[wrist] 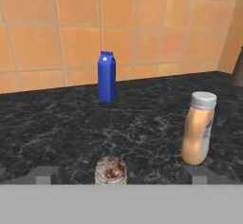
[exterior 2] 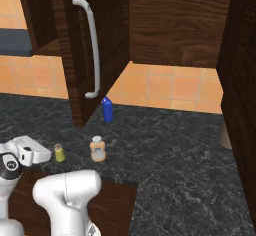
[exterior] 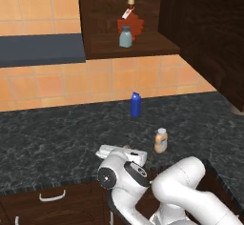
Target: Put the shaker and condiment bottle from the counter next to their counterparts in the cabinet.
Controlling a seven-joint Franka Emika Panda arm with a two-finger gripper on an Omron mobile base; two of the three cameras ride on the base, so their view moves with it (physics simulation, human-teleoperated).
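Note:
The yellow-green shaker (exterior 2: 60, 153) stands on the dark counter (exterior 2: 175, 150) just in front of my gripper (exterior 2: 44, 155). In the hand view its brownish top (wrist: 110, 170) rises between my two spread fingertips (wrist: 197, 173), untouched; the gripper (wrist: 121, 175) is open and low. The tan-orange condiment bottle (wrist: 198, 128) (exterior 2: 98, 149) (exterior: 161, 140) stands upright a little to the shaker's right. In the open cabinet (exterior: 143, 47), the grey-blue shaker (exterior: 126, 37) stands in front of the red leaf-shaped bottle (exterior: 131, 23) on the shelf.
A blue carton (exterior: 136, 105) (wrist: 107, 77) stands further back near the orange tiled wall. The open cabinet door (exterior 2: 85, 45) with its pale handle hangs above the counter. Dark wood panels rise on the right. Drawers sit below the counter's front edge.

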